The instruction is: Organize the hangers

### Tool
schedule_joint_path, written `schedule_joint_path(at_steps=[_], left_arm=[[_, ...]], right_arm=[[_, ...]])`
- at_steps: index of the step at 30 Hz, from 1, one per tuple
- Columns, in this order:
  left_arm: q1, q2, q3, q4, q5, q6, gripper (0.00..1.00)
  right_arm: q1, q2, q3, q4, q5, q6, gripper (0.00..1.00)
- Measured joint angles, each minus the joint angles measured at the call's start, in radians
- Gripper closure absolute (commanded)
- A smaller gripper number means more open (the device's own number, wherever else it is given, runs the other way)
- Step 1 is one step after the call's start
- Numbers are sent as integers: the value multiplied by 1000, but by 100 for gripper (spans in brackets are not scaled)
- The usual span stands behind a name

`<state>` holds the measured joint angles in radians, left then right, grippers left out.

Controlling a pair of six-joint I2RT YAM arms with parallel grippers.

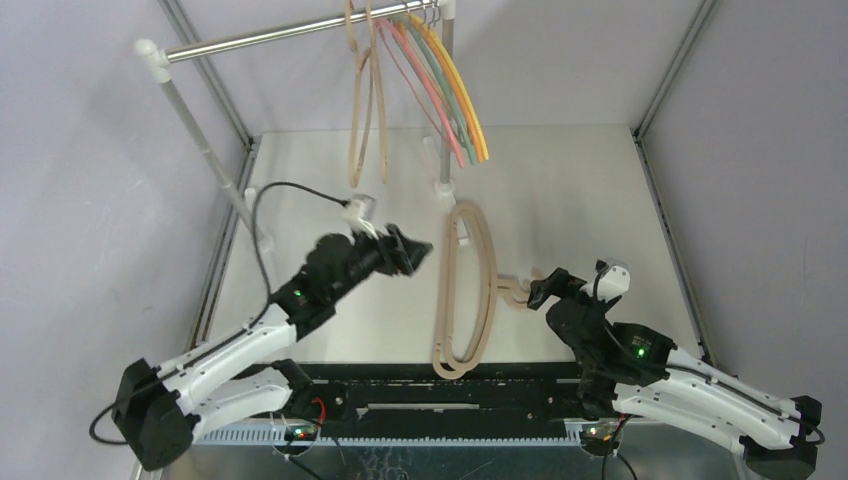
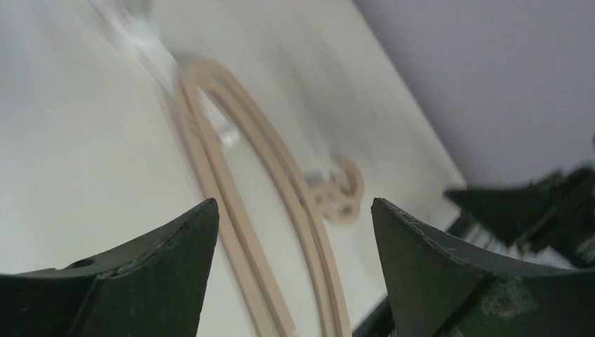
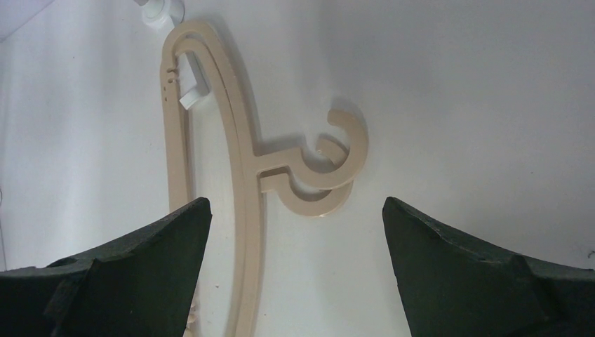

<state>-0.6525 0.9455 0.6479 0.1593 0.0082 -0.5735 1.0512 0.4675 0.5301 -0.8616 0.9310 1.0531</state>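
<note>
Two stacked tan hangers (image 1: 470, 290) lie flat on the white table, their hooks (image 1: 512, 291) pointing right. They also show in the left wrist view (image 2: 281, 189), blurred, and in the right wrist view (image 3: 242, 161). Two more tan hangers hang from the silver rail (image 1: 260, 38), next to thin pink, green, yellow and orange hangers (image 1: 450, 90). My left gripper (image 1: 415, 250) is open and empty, just left of the lying hangers. My right gripper (image 1: 538, 290) is open and empty, just right of their hooks.
The rail rests on white posts (image 1: 200, 140) at the back left and back middle (image 1: 444, 150). The end of a post's white foot shows inside the lying hangers' upper loop. Grey walls close in the table on both sides.
</note>
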Motion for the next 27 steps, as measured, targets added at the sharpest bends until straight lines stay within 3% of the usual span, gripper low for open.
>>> schedule_joint_path(at_steps=[4, 10, 19, 27], left_arm=[[-228, 85, -43, -16, -121, 7, 21], [-472, 369, -15, -57, -258, 9, 23], [-615, 649, 232, -124, -322, 37, 25], [-641, 798, 400, -184, -343, 60, 27]], right_arm=[[-4, 1, 0, 7, -3, 0, 0], [-12, -5, 0, -1, 3, 11, 0], [-58, -16, 0, -6, 21, 8, 0], [-70, -51, 0, -8, 29, 8, 0]])
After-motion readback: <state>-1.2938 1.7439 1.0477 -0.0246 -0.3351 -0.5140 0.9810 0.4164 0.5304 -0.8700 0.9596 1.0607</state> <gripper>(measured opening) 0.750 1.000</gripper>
